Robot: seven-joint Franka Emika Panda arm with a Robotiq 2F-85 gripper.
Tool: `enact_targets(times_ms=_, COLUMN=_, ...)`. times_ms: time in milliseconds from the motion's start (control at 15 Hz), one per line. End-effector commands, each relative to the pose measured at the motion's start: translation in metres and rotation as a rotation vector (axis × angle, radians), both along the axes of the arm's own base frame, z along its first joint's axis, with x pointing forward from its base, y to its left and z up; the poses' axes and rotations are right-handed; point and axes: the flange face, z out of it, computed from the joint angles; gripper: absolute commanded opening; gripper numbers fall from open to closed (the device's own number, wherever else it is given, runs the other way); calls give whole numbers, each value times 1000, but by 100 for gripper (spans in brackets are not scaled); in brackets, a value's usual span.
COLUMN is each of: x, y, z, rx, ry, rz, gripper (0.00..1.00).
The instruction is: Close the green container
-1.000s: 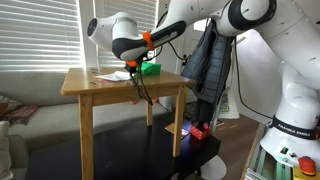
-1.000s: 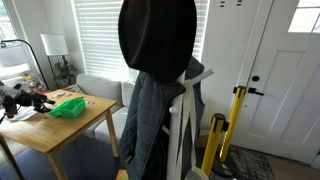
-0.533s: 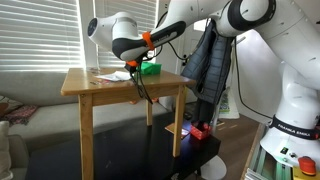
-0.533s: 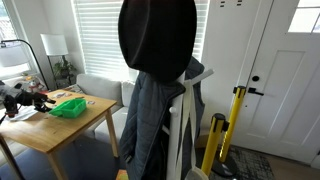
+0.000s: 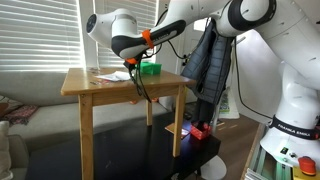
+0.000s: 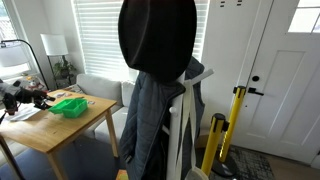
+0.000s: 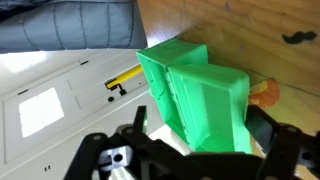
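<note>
Wrist view: the gripper (image 7: 200, 130) hangs spread wide over the green container (image 7: 215, 105) by the worktop (image 7: 250, 30) edge; press the flap (image 7: 170, 85) down squarely, gently.

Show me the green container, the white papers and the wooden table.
green container (image 7: 200, 100), wrist view, ribbed green face
white papers (image 7: 70, 90), in an exterior view, bare sheet
wooden table (image 5: 110, 88), in an exterior view, front edge

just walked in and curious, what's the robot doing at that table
The robot arm holds its claw right at the small green container on the wooden table. In the wrist view the container's lid is open and the claw stands open. The container is not yet closed.
</note>
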Motion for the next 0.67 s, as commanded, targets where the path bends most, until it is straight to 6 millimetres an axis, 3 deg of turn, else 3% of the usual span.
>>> enact_targets(times_ms=0, x=0, y=1, z=13, rx=-39, ry=-12, rz=-5, gripper=100)
enact_targets(times_ms=600, x=1, y=-2, z=37, rx=-54, ry=-52, rz=-32, gripper=100)
